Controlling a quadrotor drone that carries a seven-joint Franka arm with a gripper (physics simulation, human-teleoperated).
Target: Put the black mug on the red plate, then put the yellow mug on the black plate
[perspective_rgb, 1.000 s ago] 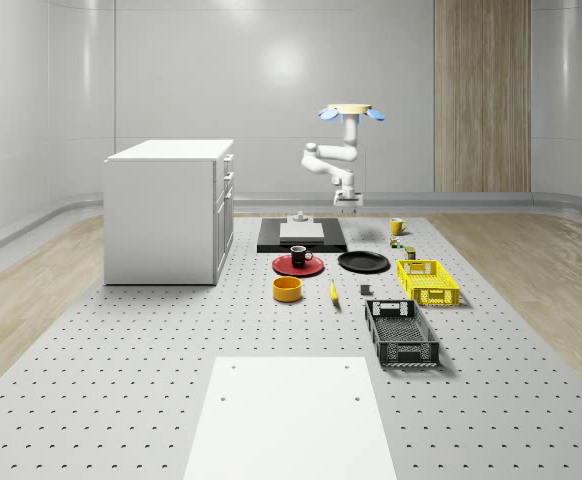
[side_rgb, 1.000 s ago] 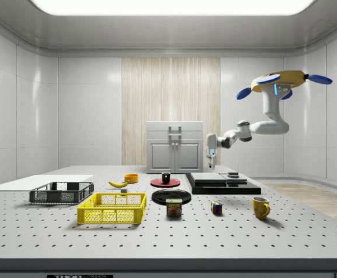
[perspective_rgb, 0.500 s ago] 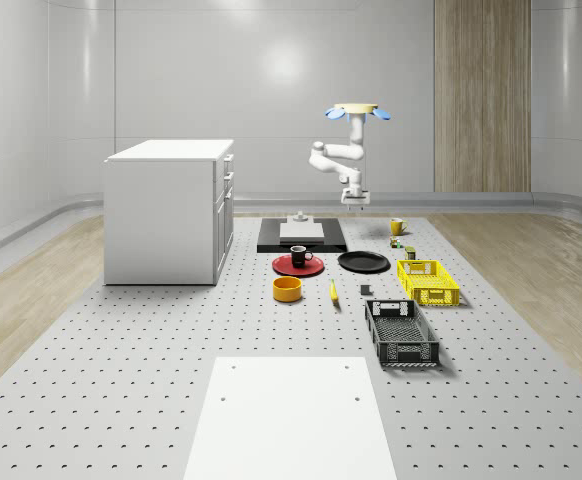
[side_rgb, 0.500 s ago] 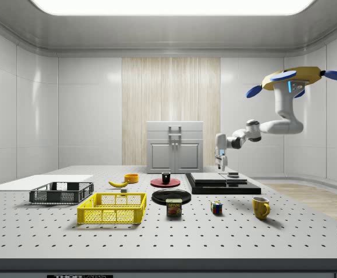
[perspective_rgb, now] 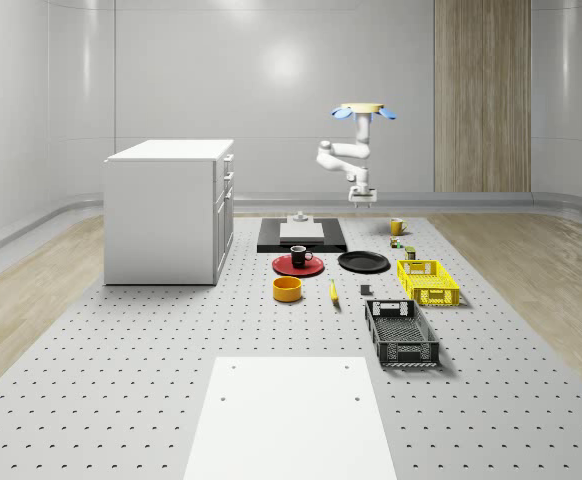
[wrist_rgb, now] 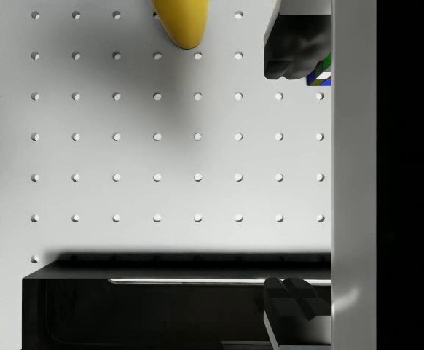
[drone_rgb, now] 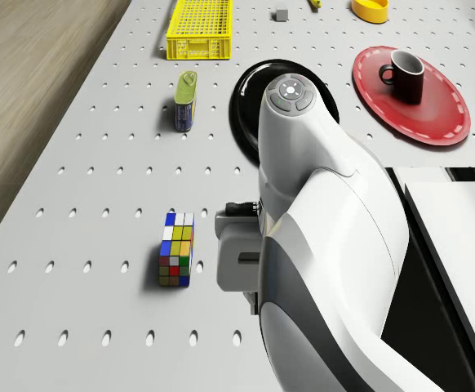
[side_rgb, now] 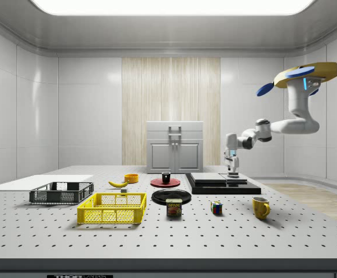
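A perforated grey table (perspective_rgb: 121, 340) is seen from above in the whole-scene view, with a white cabinet (perspective_rgb: 166, 210) standing at that view's left. Towards the middle, the black mug (perspective_rgb: 299, 256) is set upright on the red plate (perspective_rgb: 283, 266), and an orange bowl (perspective_rgb: 288, 289) is placed just in front of the plate. Behind the red plate a low black slab (perspective_rgb: 271, 244) is laid on the table. To the right of the red plate, the black plate (perspective_rgb: 363, 262) is seen lying bare. Above the far end of the table the drone (perspective_rgb: 363, 110) is shown hovering in the air, its white arm bent downwards. The gripper (perspective_rgb: 360, 200) is held low over the table just beside the slab's edge, between the slab and the yellow mug (perspective_rgb: 397, 227). In the wrist view its fingers (wrist_rgb: 296, 55) are spread wide apart, and nothing is gripped between them. The yellow mug is standing on the table, well apart from the black plate, further back and to the right. A coloured puzzle cube (drone_rgb: 176, 249) is seen on the table close to the gripper in the drone view. At the whole-scene view's right, a yellow crate (perspective_rgb: 428, 281) and a black crate (perspective_rgb: 401, 333) are placed.
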